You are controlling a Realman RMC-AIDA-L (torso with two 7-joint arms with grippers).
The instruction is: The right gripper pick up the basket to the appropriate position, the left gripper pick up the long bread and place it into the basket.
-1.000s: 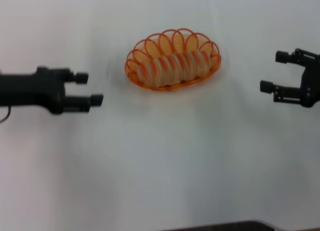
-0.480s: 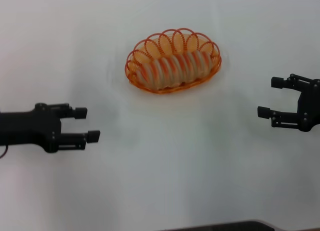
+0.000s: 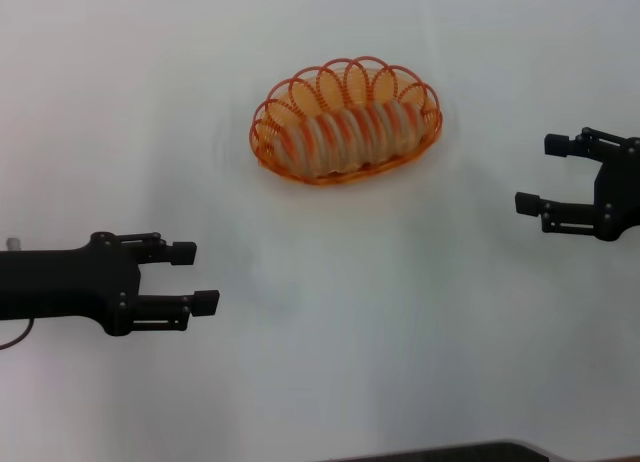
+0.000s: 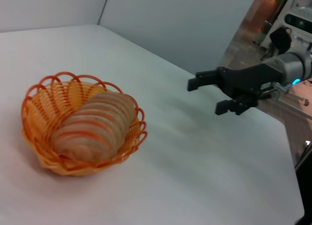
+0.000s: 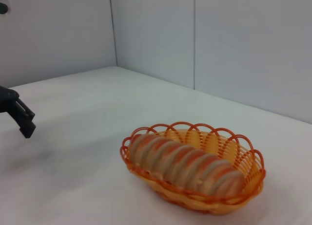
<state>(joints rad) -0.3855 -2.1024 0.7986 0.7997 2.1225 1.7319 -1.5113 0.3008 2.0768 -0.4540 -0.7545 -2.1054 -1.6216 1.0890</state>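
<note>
The orange wire basket (image 3: 268,122) stands on the white table at the far centre. The long bread (image 3: 345,135), pale tan with orange stripes, lies inside it along its length. Both also show in the left wrist view, basket (image 4: 34,98) and bread (image 4: 95,122), and in the right wrist view, basket (image 5: 243,159) and bread (image 5: 183,164). My left gripper (image 3: 195,277) is open and empty at the near left, well away from the basket. My right gripper (image 3: 545,174) is open and empty at the right, level with the basket's near side; it also shows in the left wrist view (image 4: 207,96).
The white table (image 3: 400,332) stretches around the basket. A dark edge (image 3: 480,452) runs along the near side. Grey walls (image 5: 243,40) rise behind the table in the right wrist view.
My left gripper has drawn back from the basket toward the near left of the table. My right gripper has shifted slightly nearer and stays open. The basket and bread have not moved.
</note>
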